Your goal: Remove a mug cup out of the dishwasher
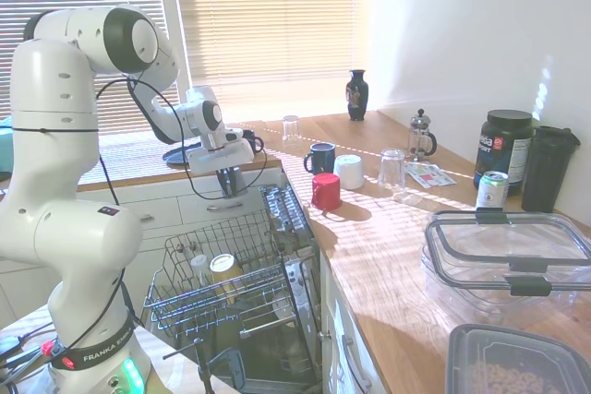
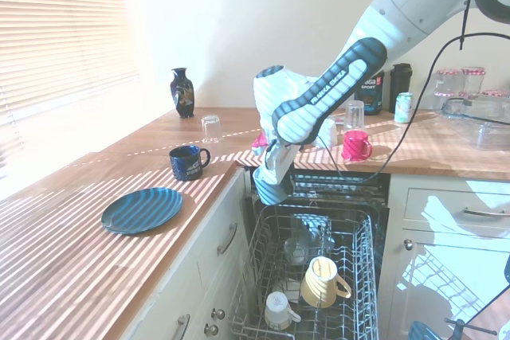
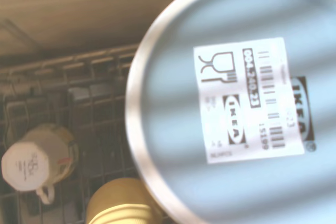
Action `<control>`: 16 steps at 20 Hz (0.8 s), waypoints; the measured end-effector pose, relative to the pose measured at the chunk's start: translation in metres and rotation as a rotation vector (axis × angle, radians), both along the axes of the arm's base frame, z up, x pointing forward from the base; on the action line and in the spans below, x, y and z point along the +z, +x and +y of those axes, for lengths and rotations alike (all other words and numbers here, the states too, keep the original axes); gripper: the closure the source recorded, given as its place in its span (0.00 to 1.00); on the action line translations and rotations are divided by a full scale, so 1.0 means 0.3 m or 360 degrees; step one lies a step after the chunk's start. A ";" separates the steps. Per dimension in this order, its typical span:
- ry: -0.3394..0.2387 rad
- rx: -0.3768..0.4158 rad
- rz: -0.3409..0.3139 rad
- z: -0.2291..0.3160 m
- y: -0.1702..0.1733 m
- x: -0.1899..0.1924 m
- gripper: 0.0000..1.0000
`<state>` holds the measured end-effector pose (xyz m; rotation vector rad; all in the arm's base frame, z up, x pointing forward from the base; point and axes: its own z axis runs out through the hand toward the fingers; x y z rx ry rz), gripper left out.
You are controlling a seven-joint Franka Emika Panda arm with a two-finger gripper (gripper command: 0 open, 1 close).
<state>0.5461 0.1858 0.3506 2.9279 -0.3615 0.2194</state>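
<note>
The mug cup (image 3: 231,103) fills the wrist view bottom-on: a grey-blue base with a white printed label. It hangs under my gripper (image 1: 231,173), above the back of the dishwasher (image 1: 277,219) rack. My gripper (image 2: 272,181) is shut on the mug cup (image 2: 271,192), which is clear of the wire rack (image 2: 351,276). In the second exterior view the arm hides the fingers. A yellow mug (image 2: 321,283) and a white mug (image 2: 279,308) stand upside down in the rack below.
On the counter beside the dishwasher stand a red mug (image 1: 325,191), a white mug (image 1: 349,171), a navy mug (image 1: 321,158) and a glass (image 1: 391,169). Across the opening sit a printed navy mug (image 2: 189,162) and a blue plate (image 2: 142,209). Plastic containers (image 1: 508,256) sit nearer the camera.
</note>
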 end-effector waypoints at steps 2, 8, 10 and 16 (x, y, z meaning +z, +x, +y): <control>0.0023 -0.0066 -0.0032 -0.046 0.058 0.117 1.00; 0.0059 -0.0230 -0.0036 -0.169 0.287 0.278 1.00; 0.0057 -0.0264 -0.0015 -0.182 0.361 0.259 1.00; 0.0075 -0.0371 0.0027 -0.257 0.531 0.217 1.00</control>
